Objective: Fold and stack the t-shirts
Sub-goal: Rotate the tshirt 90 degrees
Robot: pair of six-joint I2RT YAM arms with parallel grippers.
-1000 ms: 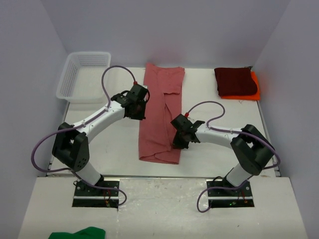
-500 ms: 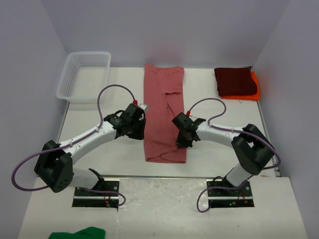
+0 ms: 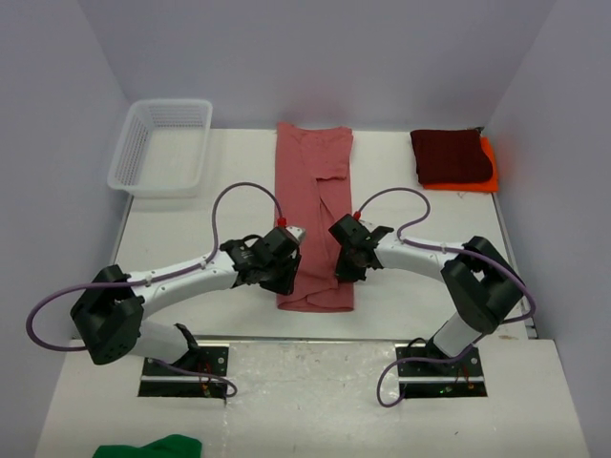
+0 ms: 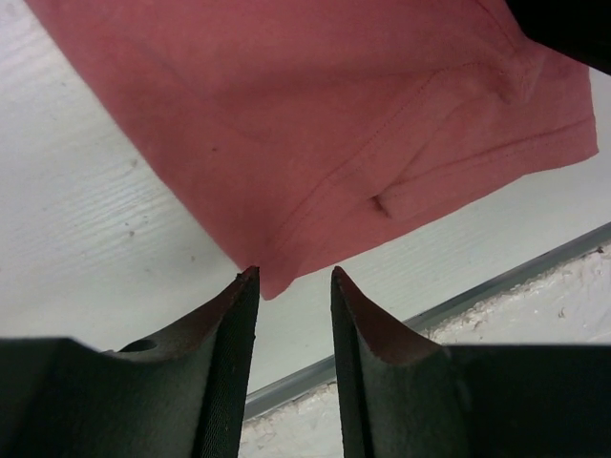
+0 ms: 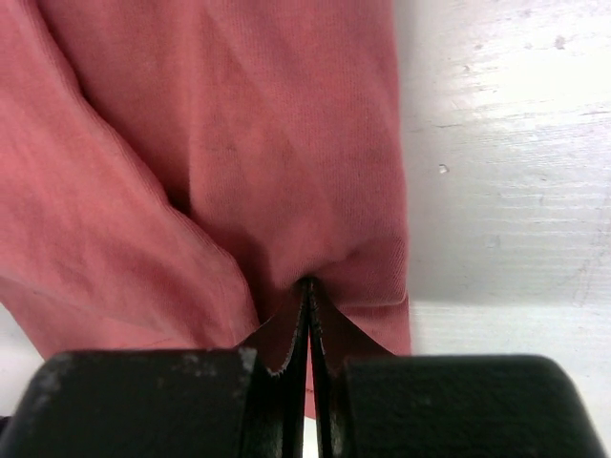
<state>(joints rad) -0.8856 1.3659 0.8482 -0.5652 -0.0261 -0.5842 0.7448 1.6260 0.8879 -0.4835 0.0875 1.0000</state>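
From above, the rose t-shirt [image 3: 313, 215] lies as a long, narrow strip down the middle of the counter [image 3: 191, 219], its near end close to the front edge. My left tool [image 3: 287, 274] sits at the strip's near-left corner, and my right tool [image 3: 344, 265] is on its right edge just opposite. At the far right corner the maroon t-shirt [image 3: 449, 156] rests folded on top of the orange t-shirt [image 3: 490, 164], which peeks out along the right side. A white mesh basket [image 3: 124, 157] stands at the far left, and a green cloth [image 3: 148, 447] shows at the bottom edge.

On my left wrist camera, the left tool [image 4: 292, 275] is spread, its two fingers [image 4: 234, 320] apart, with the shirt's [image 4: 315, 124] corner lying just at the gap and not clamped. Bare counter [image 4: 86, 239] runs beside it.

On my right wrist camera, the right tool [image 5: 307, 286] is pressed together, pinching a puckered fold of the shirt [image 5: 239, 143] near its right edge, beside pale counter [image 5: 496, 143].
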